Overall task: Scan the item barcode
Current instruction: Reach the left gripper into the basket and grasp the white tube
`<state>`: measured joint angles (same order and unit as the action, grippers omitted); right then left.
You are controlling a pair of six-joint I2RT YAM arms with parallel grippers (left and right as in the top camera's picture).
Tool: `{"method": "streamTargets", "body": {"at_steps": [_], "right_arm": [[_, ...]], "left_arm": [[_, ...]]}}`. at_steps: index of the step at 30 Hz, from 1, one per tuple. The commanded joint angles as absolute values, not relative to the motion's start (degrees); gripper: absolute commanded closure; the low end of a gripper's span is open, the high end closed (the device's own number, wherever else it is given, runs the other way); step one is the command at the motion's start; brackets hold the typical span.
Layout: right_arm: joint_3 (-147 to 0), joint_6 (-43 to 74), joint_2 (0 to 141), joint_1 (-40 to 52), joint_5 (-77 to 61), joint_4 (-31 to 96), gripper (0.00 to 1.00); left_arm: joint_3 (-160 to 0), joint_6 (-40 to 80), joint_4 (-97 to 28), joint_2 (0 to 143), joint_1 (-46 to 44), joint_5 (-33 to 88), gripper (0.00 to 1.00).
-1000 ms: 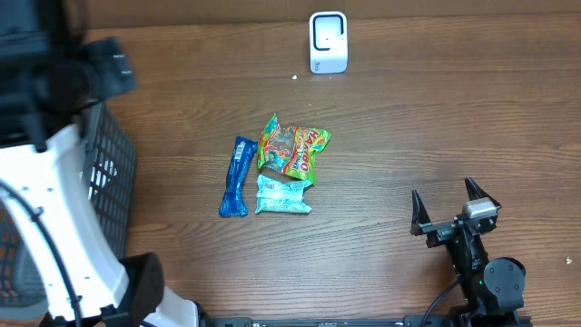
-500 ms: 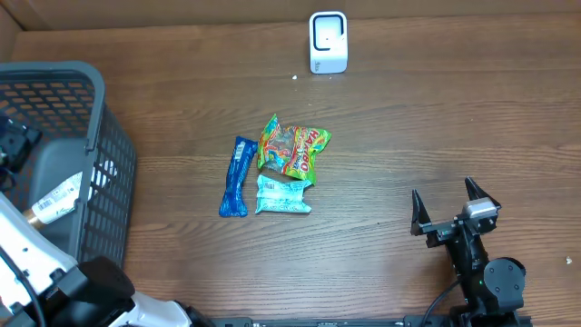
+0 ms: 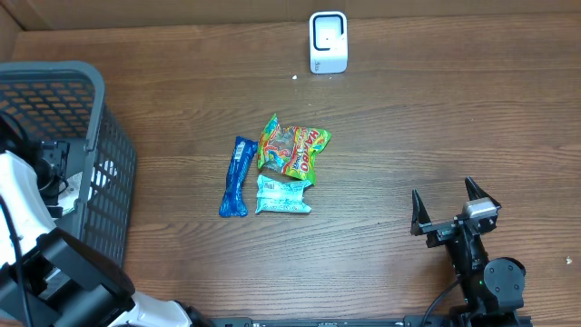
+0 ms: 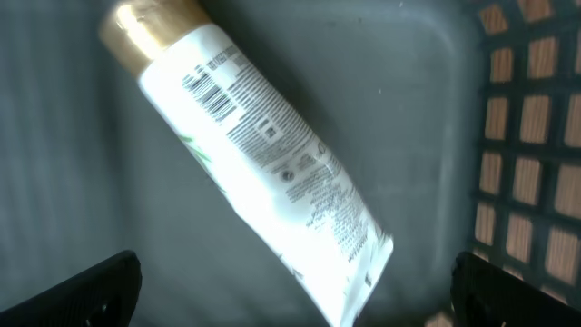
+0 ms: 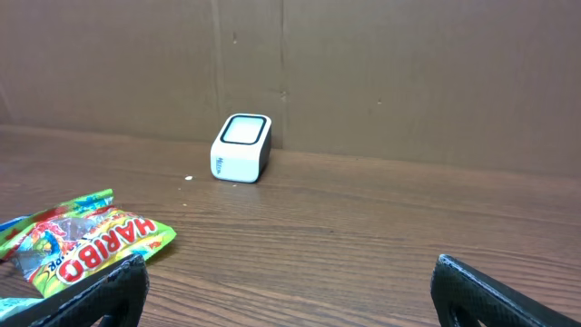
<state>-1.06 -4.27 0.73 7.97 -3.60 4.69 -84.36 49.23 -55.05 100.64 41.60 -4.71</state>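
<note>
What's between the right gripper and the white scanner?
Only bare table from the right gripper to the scanner, as the overhead view shows. The Haribo bag lies off that line, nearer the middle.

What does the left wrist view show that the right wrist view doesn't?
Only the left wrist view: a white tube with a gold cap and a printed barcode, lying on the grey floor of the basket, mesh wall at right. Only the right wrist view: the white scanner by the cardboard back wall, the Haribo bag at lower left, and the wooden table. Shared: no item appears in both; each view shows its own gripper, left gripper and right gripper, wide open and gripping nothing.
</note>
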Motion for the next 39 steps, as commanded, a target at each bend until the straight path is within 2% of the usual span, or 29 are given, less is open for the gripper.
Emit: {"method": "streamTargets", "body": {"at_steps": [1, 9, 16, 20, 22, 27, 30, 35, 39], "right_arm": [[-0.4, -4.4, 0.2, 8.3, -3.2, 4.4, 0.00], [-0.4, -4.3, 0.2, 8.3, -3.2, 4.4, 0.00], [-0.4, -4.3, 0.2, 8.3, -3.2, 4.4, 0.00], [-0.4, -4.4, 0.2, 8.3, -3.2, 4.4, 0.00], [-0.4, -4.3, 0.2, 8.3, -3.2, 4.4, 0.00], [-0.4, -4.4, 0.2, 8.3, -3.2, 4.4, 0.00], [-0.4, -4.3, 0.2, 8.3, -3.2, 4.4, 0.00], [-0.4, -4.3, 0.2, 8.3, -3.2, 4.4, 0.00], [-0.4, -4.4, 0.2, 8.3, -3.2, 4.4, 0.00]], "left_arm": [[-78.0, 53.2, -49.2, 100.1, 41.1, -4.8, 0.00], [-65.4, 53.2, -32.1, 100.1, 41.1, -5.1, 0.00], [-60.1, 53.1, -23.6, 100.2, 41.1, -5.8, 0.00], [-59.3, 52.7, -22.3, 101.3, 41.1, -7.1, 0.07], [-59.3, 52.7, -22.2, 102.5, 41.1, -7.1, 0.16], [-59.3, 51.0, -22.6, 106.3, 41.1, -7.0, 0.48], [-59.3, 48.1, -24.3, 107.7, 41.1, -6.8, 0.77], [-59.4, 42.4, -25.5, 107.6, 41.1, -4.5, 0.96], [-60.7, 33.1, -25.4, 106.7, 41.1, 4.2, 0.96]]}}
